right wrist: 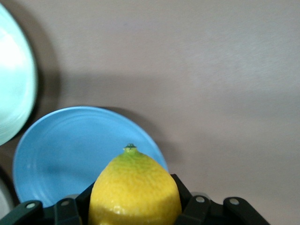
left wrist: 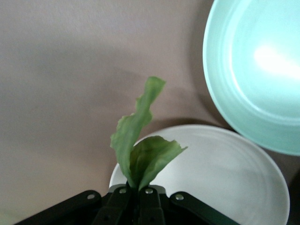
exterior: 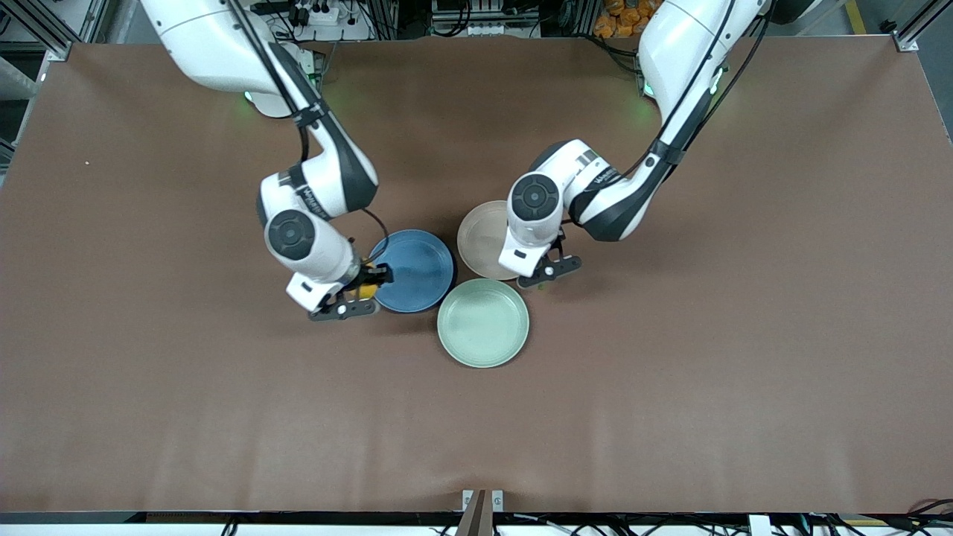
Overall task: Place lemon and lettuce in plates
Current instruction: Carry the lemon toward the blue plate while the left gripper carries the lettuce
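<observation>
— What did your right gripper have?

— I had it clamped on the lemon, up in the air over the edge of the blue plate at the right arm's end of the plate cluster. The lemon's stem tip pointed out past my fingers.

— And the left gripper?

— It pinched the lettuce by one end, with the leaf sticking out free. I hung it over the rim of the beige-pink plate, on the side toward the left arm's end of the table.

— Was anything else there?

— A mint-green plate lay on the brown table, nearer the front camera than the other two and just beside both.
</observation>
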`<state>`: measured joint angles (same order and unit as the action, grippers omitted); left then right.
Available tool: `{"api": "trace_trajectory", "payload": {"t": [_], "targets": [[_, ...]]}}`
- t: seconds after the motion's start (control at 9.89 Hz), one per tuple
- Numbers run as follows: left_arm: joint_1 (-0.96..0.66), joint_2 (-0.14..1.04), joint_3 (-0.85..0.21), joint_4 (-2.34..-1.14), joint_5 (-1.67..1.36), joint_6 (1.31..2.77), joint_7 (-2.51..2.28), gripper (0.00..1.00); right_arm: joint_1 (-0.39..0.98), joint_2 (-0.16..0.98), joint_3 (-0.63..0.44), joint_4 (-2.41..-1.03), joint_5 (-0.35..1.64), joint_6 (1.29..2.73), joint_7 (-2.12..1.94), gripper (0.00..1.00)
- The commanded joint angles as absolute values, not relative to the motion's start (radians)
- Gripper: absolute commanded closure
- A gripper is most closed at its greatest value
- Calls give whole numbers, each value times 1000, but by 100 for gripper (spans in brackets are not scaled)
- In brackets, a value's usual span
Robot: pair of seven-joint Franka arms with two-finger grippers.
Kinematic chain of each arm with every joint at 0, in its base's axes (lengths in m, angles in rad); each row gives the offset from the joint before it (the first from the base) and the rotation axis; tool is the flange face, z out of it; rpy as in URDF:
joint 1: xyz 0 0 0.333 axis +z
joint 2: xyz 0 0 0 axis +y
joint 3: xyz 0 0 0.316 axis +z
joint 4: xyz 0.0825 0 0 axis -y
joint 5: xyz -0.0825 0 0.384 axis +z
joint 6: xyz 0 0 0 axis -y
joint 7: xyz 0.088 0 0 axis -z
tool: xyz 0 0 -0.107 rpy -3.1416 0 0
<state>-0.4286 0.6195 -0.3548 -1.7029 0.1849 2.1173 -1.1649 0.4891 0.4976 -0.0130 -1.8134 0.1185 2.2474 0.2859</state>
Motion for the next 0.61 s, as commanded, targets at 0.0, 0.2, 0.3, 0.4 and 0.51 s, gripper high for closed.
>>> {"api": "trace_trajectory", "payload": {"t": [0.0, 0.2, 0.3, 0.4, 0.51], "targets": [[-426, 598, -389, -1729, 201, 2111, -1224, 100, 509, 495, -14, -1813, 133, 2252, 340, 62], [-452, 601, -397, -1730, 201, 2111, -1244, 100, 541, 518, -14, -1816, 133, 2295, 379, 61], [-462, 607, -397, -1730, 201, 2111, -1244, 100, 554, 532, -14, -1818, 132, 2327, 408, 61], [-471, 612, -397, -1729, 207, 2111, -1243, 91, 569, 540, -14, -1821, 132, 2338, 417, 61], [-472, 614, -397, -1726, 210, 2112, -1235, 61, 577, 551, -14, -1821, 132, 2344, 440, 61]]}}
